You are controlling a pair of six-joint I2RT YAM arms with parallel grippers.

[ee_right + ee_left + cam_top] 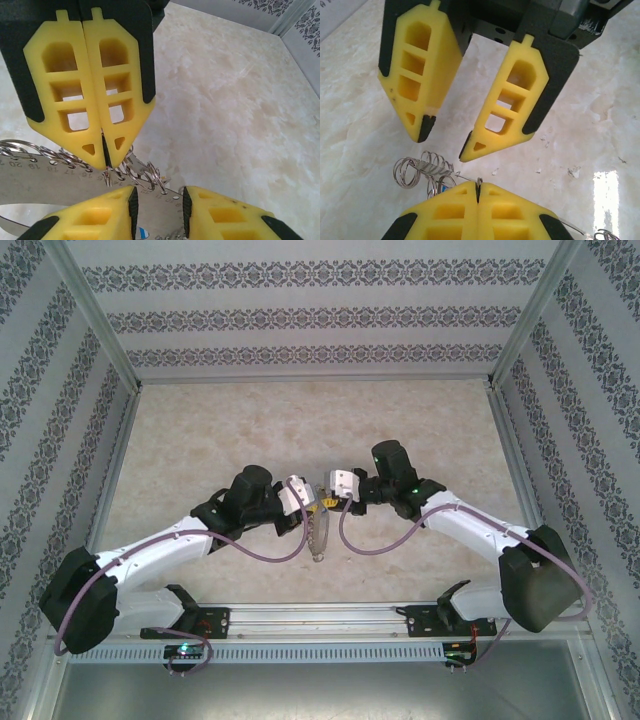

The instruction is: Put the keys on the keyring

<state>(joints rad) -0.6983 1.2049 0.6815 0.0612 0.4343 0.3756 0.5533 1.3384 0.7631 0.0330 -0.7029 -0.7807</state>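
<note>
The keyring [420, 170] is a coil of silvery wire rings threaded through a numbered metal strip [50, 185]. My left gripper [478, 192] is shut on one thin ring of it, held above the marble table [200, 440]. Facing it, my right gripper [157, 200] stands open; the strip passes under the gap between its fingers. From the left wrist camera the right gripper [445, 142] has nothing between its fingertips. From above, both grippers [303, 502] [335, 492] meet at mid-table, the strip [318, 535] hanging below them. Of the keys I make out just a blue and white bit [144, 232].
Patterned walls [60, 390] with metal posts enclose the table on three sides. Purple cables [270, 552] loop under both arms. A rail [320, 620] runs along the near edge between the arm bases.
</note>
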